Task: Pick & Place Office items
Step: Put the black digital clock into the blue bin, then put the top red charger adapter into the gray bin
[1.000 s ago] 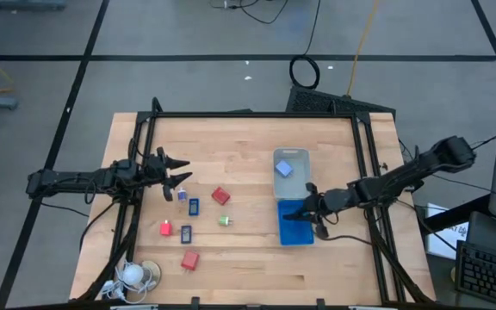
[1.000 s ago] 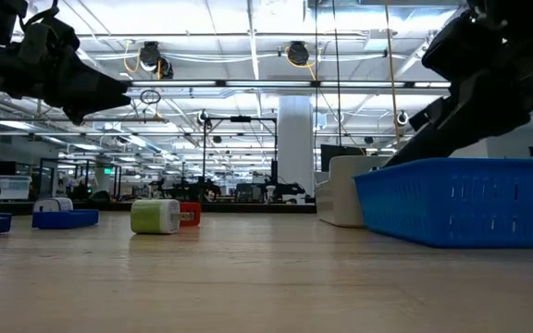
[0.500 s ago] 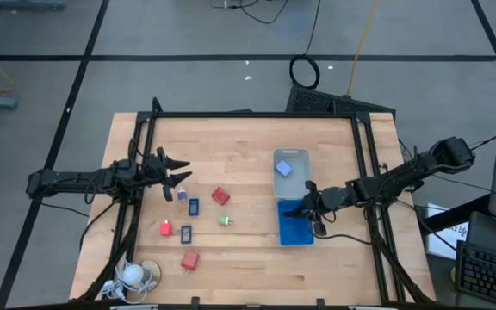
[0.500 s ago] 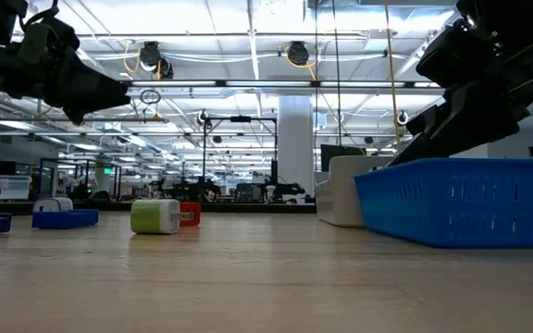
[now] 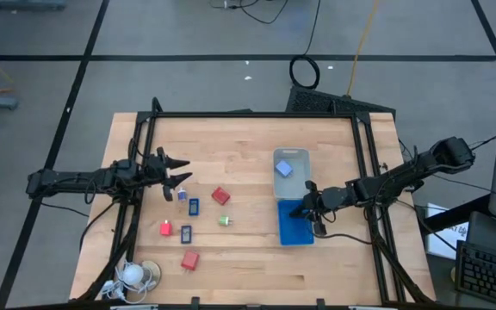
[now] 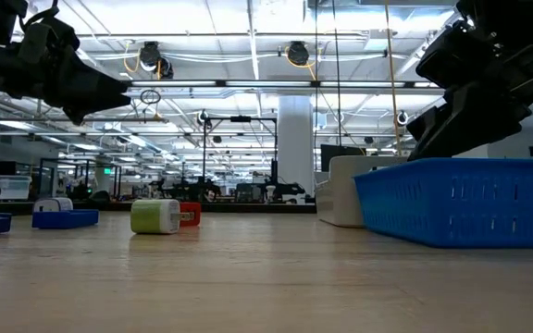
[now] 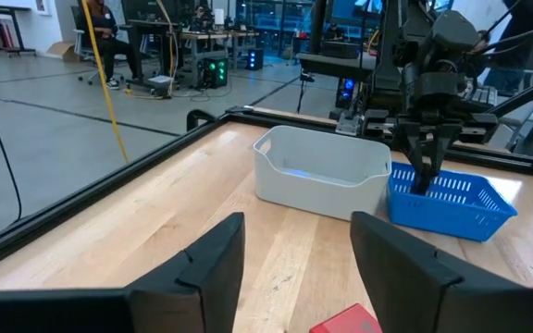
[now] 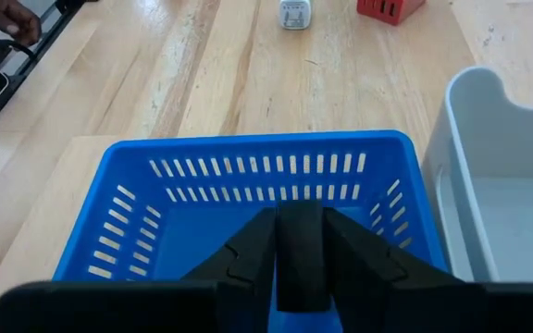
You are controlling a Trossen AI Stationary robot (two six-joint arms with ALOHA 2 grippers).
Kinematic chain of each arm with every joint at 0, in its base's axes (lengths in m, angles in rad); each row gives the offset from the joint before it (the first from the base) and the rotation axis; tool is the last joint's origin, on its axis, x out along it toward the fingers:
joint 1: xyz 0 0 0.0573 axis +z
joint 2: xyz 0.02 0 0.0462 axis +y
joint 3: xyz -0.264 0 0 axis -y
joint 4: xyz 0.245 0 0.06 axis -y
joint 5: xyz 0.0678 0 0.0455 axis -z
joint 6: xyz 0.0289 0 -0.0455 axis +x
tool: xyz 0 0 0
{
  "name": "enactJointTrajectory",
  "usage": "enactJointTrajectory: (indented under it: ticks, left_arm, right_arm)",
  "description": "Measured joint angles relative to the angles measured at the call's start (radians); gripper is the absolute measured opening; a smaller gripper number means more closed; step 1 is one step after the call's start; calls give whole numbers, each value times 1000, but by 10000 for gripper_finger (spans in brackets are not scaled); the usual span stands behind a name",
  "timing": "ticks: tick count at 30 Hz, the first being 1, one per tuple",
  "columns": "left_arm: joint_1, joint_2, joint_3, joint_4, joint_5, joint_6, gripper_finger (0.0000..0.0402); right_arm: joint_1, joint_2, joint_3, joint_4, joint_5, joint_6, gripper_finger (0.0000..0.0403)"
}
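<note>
Several office items lie on the table's left half: red blocks (image 5: 220, 196) (image 5: 189, 259), dark blue pieces (image 5: 194, 207) (image 5: 186, 233) and a green bit (image 5: 225, 220). A light-blue cube (image 5: 284, 170) rests inside the clear tray (image 5: 292, 182). My left gripper (image 5: 179, 175) hovers open and empty over the left side. My right gripper (image 5: 304, 209) reaches over the blue tray (image 5: 295, 231), shut on a dark rectangular piece (image 8: 300, 245). My right gripper pinches the dark piece's two side faces (image 8: 285, 242) between its two fingers (image 8: 253, 254). The fingers slant downward from the table's right side. The piece hangs over the blue tray's inside; whether it touches the tray's floor I cannot tell.
The clear tray (image 7: 322, 176) stands just beyond the blue tray (image 7: 447, 199) toward the far edge. A white round coiled-cord thing (image 5: 133, 274) sits at the near left corner. A black frame (image 5: 248, 115) runs round the tabletop. Bare wood lies along the near edge.
</note>
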Motion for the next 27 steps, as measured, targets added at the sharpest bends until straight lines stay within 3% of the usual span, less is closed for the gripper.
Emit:
enactJointTrajectory:
  ticks: [8,18,27]
  left_arm:
    - [0,0,0,0,0,0,216]
    - [0,0,0,0,0,0,197]
    - [0,0,0,0,0,0,176]
  right_arm:
    - [0,0,0,0,0,1,86]
    - [-4,-8,-2,14,-1,-28,86]
    - [-13,-236,-2,-1,-7,-118,86]
